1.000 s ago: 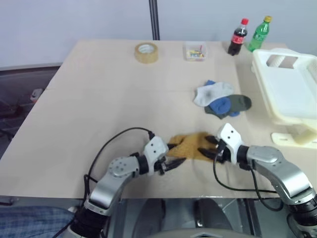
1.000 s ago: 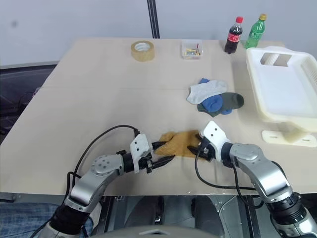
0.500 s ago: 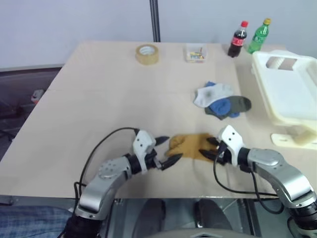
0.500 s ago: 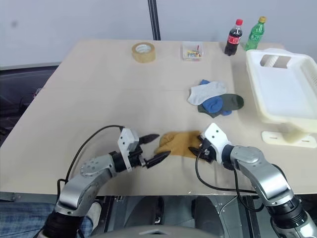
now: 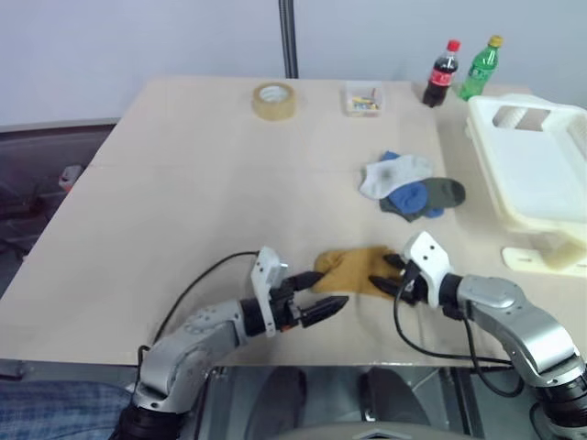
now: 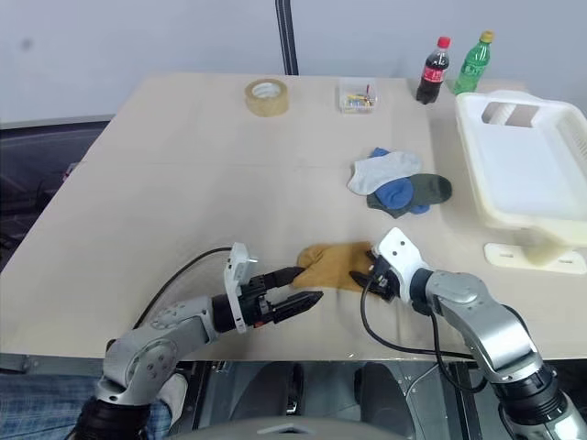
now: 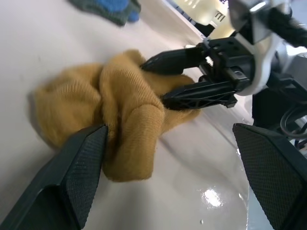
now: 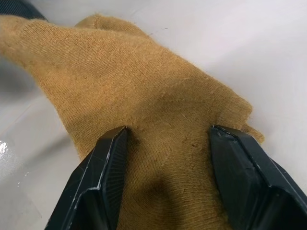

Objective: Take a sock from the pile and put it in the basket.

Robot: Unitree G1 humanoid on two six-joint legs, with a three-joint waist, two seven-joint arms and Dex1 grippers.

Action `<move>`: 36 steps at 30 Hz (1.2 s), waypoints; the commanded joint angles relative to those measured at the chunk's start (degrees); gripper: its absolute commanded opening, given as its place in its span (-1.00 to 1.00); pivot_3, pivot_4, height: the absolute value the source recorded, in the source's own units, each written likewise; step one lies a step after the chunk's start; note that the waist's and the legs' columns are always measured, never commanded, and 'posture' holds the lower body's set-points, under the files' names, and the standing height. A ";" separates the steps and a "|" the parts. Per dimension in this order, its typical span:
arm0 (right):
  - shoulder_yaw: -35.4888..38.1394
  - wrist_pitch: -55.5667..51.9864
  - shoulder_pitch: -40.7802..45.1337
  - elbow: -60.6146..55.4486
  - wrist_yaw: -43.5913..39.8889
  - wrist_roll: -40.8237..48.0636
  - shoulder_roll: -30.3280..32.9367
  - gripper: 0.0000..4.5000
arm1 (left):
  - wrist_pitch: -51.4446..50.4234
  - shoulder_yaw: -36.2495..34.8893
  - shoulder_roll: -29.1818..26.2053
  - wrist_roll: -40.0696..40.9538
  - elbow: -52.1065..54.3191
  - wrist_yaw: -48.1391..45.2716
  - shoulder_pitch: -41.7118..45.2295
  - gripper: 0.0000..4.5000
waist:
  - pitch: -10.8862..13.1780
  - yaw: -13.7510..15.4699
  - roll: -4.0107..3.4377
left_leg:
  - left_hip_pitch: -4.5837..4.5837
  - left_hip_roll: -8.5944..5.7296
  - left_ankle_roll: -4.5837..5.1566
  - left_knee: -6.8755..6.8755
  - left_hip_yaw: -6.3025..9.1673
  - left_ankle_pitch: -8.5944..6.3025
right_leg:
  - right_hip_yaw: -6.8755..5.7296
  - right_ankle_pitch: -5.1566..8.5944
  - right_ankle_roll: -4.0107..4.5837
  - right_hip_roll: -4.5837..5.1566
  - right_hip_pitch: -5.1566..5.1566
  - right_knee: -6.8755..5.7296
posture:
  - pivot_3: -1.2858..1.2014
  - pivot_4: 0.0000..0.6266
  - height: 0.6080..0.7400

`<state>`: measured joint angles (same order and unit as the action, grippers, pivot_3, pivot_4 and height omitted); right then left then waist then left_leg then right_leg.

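A mustard-yellow sock [image 5: 350, 269] lies bunched near the table's front edge, apart from the pile [image 5: 411, 188] of white, blue and dark socks farther back. My right gripper [image 5: 381, 273] is part open on the sock's right end, with cloth bulging between its fingers [image 8: 103, 172]. My left gripper [image 5: 329, 289] stands open at the sock's left end. One of its fingers [image 7: 76, 167] is beside the cloth and the other is well clear. The cream-white basket [image 5: 514, 215] stands at the table's right edge.
At the table's far edge are a tape roll [image 5: 273, 99], a small clear box [image 5: 363, 97] of coloured bits, a cola bottle [image 5: 441, 71] and a green bottle [image 5: 481, 66]. A white plastic piece [image 5: 543, 257] lies in front of the basket.
My left gripper let go of the sock, drew back to the left, rolled, then came back to its edge, open. The sock stayed bunched. The right arm held still.
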<state>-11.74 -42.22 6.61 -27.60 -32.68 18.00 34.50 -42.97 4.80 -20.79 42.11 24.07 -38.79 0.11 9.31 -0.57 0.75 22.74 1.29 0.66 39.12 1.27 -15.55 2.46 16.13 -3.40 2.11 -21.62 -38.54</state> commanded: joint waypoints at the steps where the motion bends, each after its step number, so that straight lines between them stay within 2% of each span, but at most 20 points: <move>1: -0.56 -2.12 -1.58 1.12 0.25 -0.84 0.37 0.25 | 0.78 -2.88 3.79 5.59 1.39 1.06 1.83 0.98 | 0.00 -0.04 0.00 | 0.00 0.00 0.00 0.00 -0.01 0.00 | 0.01 0.00 0.00 0.00 0.00 0.00 | 0.03 -0.52 1.00; 5: -0.15 -2.25 -2.07 0.84 0.53 -0.82 0.46 0.25 | 4.56 -8.03 9.93 11.63 2.69 3.23 3.35 0.98 | 0.00 0.00 0.00 | 0.01 0.02 0.00 0.00 0.01 0.00 | 0.00 0.00 0.00 0.01 0.00 0.02 | 0.03 -0.52 1.00; 8: -0.18 -2.32 -2.33 0.64 0.82 -0.78 0.31 0.25 | 4.82 -10.81 11.72 15.38 2.93 5.85 3.84 0.98 | 0.00 0.00 0.01 | 0.03 0.00 0.00 0.00 0.02 0.00 | 0.00 0.00 0.01 0.01 0.01 0.03 | 0.03 -0.52 1.00; 11: -0.39 -2.35 -2.37 0.59 0.95 -0.74 0.15 0.25 | 3.92 -10.89 10.05 15.28 3.15 6.69 2.80 0.98 | 0.00 -0.01 0.01 | 0.03 -0.03 0.00 0.00 0.02 0.00 | 0.00 0.00 0.00 0.01 0.00 0.05 | 0.03 -0.52 1.00; 18: -0.74 -2.09 -2.05 0.95 0.53 -0.73 -0.03 0.25 | 2.04 -6.55 -0.27 6.92 1.26 5.08 -1.74 0.98 | 0.00 -0.01 0.01 | 0.03 -0.07 0.00 -0.03 0.02 0.00 | -0.01 0.01 0.02 -0.01 0.00 0.08 | 0.03 -0.52 1.00; 21: -1.19 -1.78 -1.82 1.24 0.28 -1.04 0.01 0.25 | 0.45 -5.58 -1.84 5.40 -1.73 5.66 -0.76 0.98 | 0.00 0.00 0.01 | 0.02 -0.02 0.00 -0.03 0.02 0.00 | -0.01 0.02 0.03 -0.01 0.00 0.10 | 0.03 -0.52 1.00; 27: -1.65 -1.47 -1.24 1.64 0.08 -1.52 -0.20 0.25 | -3.57 -4.34 0.10 4.64 -7.91 7.77 6.23 0.98 | -0.02 -0.08 0.04 | 0.02 -0.04 0.00 -0.03 0.04 0.00 | -0.05 0.00 0.01 -0.02 0.00 0.14 | 0.03 -0.52 1.00; 30: -1.45 -1.36 -1.58 1.31 0.19 -1.68 -0.12 0.25 | -6.52 -2.82 -1.80 3.71 -9.21 6.62 8.66 0.98 | -0.02 -0.15 0.05 | 0.03 -0.06 0.00 -0.04 0.03 0.00 | -0.03 0.00 0.01 -0.04 0.01 0.13 | 0.03 -0.52 1.00; 33: -1.46 -0.97 -2.01 1.26 0.47 -1.98 -0.26 0.25 | -12.29 -1.99 -2.81 6.14 -10.94 4.89 10.64 0.98 | -0.03 -0.16 0.05 | 0.02 -0.05 -0.01 -0.10 0.04 0.00 | -0.03 0.01 0.01 -0.07 0.00 0.14 | 0.03 -0.52 1.00; 36: -1.67 -0.67 -2.41 1.10 1.25 -2.46 -0.92 0.25 | -23.21 -5.04 -0.45 16.10 -15.09 4.20 13.47 0.98 | -0.07 -0.13 0.09 | 0.02 -0.04 -0.01 -0.10 0.04 0.00 | -0.04 0.01 0.01 -0.05 0.01 0.15 | 0.03 -0.52 1.00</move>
<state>-12.29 -41.74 5.76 -28.20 -31.99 16.48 33.73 -58.91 -0.13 -22.57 52.12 11.51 -33.55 13.20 9.23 -0.70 0.83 22.76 1.26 0.65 39.01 1.32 -15.55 2.41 16.14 -3.41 2.06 -21.62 -38.38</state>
